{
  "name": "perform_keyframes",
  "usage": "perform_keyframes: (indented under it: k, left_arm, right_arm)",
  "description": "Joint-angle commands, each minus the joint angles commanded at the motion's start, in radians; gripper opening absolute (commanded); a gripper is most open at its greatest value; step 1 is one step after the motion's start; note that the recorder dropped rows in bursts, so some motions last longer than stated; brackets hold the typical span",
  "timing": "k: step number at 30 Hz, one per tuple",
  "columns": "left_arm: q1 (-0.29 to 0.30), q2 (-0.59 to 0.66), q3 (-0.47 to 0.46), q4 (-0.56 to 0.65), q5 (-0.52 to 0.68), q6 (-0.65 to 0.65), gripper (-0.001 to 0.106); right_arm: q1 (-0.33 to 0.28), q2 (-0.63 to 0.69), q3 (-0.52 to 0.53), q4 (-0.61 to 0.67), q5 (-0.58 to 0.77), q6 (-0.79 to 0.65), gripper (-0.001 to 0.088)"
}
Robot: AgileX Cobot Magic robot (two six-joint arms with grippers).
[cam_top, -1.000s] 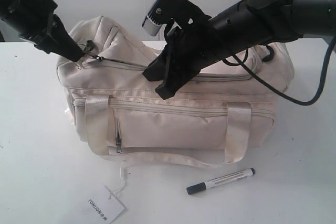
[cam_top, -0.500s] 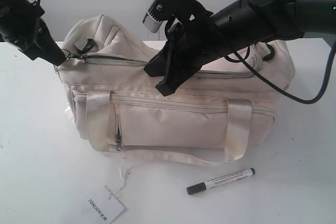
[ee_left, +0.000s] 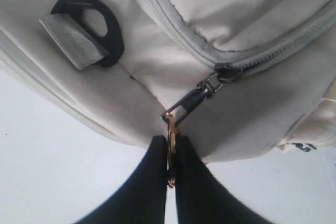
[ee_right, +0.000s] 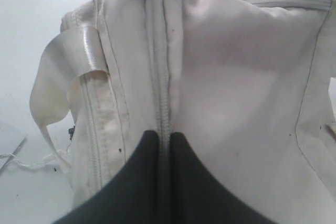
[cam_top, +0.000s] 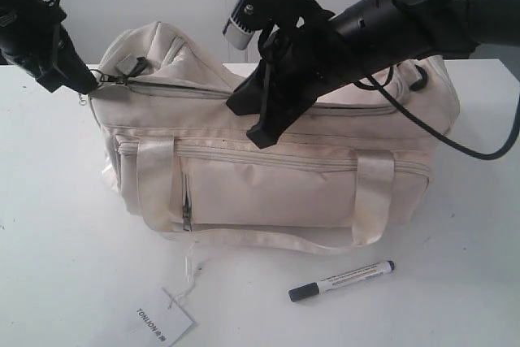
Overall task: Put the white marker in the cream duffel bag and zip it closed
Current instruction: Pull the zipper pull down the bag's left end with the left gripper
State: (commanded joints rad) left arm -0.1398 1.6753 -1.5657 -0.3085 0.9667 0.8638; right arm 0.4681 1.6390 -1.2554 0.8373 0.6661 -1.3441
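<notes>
The cream duffel bag [cam_top: 268,188] stands on the white table. The white marker [cam_top: 341,280] lies on the table in front of the bag, toward its right, black cap pointing left. My left gripper [cam_top: 88,83] is at the bag's left end, shut on the gold ring pull [ee_left: 171,124] of the top zipper [cam_top: 175,89]; in the left wrist view the gripper [ee_left: 169,141] has the ring edge-on between its fingers. My right gripper [cam_top: 258,137] presses on the bag's top front. In the right wrist view the gripper [ee_right: 164,134] pinches a zipper seam of the bag [ee_right: 236,77].
A white hang tag [cam_top: 162,323] on a string lies on the table at the front left. Satin handles [cam_top: 370,197] hang down the bag's front. A black strap ring [ee_left: 105,30] sits on the bag's end near the pull.
My left gripper has drawn the ring pull leftward to the bag's left end. The bag has shifted slightly right and its left end has stretched. The marker has not moved.
</notes>
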Motion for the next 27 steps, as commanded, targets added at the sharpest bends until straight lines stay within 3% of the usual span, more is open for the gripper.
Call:
perform_keyframes:
  k: [6,10,18,22,27]
  left_arm:
    - [0.000,0.000,0.000,-0.031,0.047,0.000,0.000]
    - [0.000,0.000,0.000,-0.036,0.079,0.010,0.000]
    - [0.000,0.000,0.000,-0.061,0.083,0.016,0.001]
    - [0.000,0.000,0.000,-0.077,0.085,0.016,0.016]
    - [0.000,0.000,0.000,-0.079,0.085,0.016,0.045]
  right_arm:
    - [0.000,0.018,0.000,-0.083,0.014,-0.004,0.0029]
    - [0.000,0.018,0.000,-0.161,0.037,-0.004,0.0109]
    - [0.000,0.018,0.000,-0.155,0.044,0.049,0.0326]
    - [0.000,0.018,0.000,-0.155,0.044,0.101,0.0412]
    - [0.000,0.016,0.000,-0.117,0.052,0.119,0.0420]
